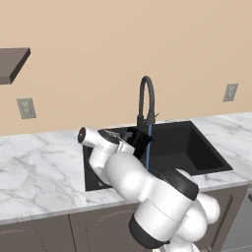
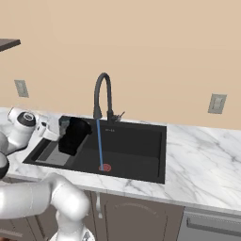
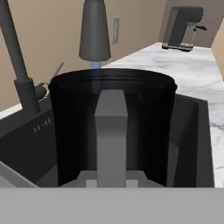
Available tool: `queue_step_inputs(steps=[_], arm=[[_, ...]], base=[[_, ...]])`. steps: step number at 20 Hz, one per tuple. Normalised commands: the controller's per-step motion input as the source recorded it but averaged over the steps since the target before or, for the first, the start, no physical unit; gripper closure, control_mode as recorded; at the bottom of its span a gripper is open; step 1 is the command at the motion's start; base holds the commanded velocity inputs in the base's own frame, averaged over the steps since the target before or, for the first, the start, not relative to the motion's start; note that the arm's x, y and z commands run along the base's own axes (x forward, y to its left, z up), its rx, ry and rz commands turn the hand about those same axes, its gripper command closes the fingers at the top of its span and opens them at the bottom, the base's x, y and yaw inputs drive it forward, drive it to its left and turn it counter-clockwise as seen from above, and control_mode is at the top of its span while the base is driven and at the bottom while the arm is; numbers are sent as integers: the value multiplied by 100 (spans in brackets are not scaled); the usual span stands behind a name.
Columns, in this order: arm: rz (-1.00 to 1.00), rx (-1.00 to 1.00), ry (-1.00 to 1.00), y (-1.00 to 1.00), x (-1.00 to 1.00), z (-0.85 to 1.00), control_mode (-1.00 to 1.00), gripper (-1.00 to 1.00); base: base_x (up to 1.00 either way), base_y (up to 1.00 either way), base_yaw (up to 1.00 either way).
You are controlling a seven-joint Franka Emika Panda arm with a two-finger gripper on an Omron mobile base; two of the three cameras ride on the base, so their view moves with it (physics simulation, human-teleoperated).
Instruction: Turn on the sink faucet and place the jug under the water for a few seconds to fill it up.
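Hand view: small pale lettering on the sink [image 3: 41, 127] is unreadable.

One faucet [image 2: 103, 96], one sink [image 2: 141, 141], one jug [image 2: 74, 135], one water stream [image 2: 100, 143], one coffee machine [image 3: 182, 27], one shelf [image 1: 12, 64], two wall outlets [image 1: 26, 108] [image 1: 230, 92], one gripper [image 2: 52, 131].

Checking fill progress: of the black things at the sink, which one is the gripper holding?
The jug, the short black cylinder held over the sink's left side; the faucet stands fixed, its water falling beside the jug.
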Motion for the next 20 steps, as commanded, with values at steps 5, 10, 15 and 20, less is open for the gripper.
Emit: queue_step_inputs(steps=[5,10,15,20], arm=[[0,-5,2,-14,-3,1,-100,100],[2,-1,1,-37,-2,0,-100,100],[5,0,3,-41,0,-1,-100,100],[5,-5,18,-10,14,-24,-100,100]], base=[[0,0,0],[0,0,0],[0,0,0],[0,0,0]])
